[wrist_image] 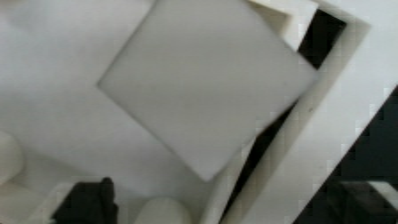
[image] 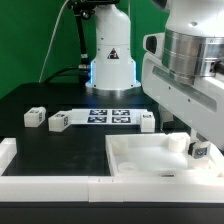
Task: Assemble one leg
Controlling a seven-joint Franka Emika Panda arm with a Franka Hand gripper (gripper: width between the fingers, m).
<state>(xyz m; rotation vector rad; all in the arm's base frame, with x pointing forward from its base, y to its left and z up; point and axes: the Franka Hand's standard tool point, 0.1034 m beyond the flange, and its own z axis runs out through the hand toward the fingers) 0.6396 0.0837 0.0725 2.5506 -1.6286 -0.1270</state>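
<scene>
The large white tray-like piece [image: 150, 160] lies at the front on the exterior view's right. One leg [image: 200, 150], a small white peg with a tag, stands at its near right corner, right under my gripper [image: 192, 136]. Three more legs lie on the black table: two on the left [image: 35, 117] [image: 58, 121] and one [image: 147, 121] by the marker board. In the wrist view my gripper [wrist_image: 228, 205] hangs close over the tray-like piece [wrist_image: 178, 90]. Its dark fingers [wrist_image: 89, 200] stand wide apart, with a rounded white part [wrist_image: 199, 205] between them, touching neither. The gripper is open.
The marker board [image: 110, 115] lies flat behind the tray-like piece. A low white wall [image: 50, 185] runs along the table's front and left. The robot's base [image: 110, 60] stands at the back. A dark gap [wrist_image: 317, 50] shows beside the tray-like piece's rim.
</scene>
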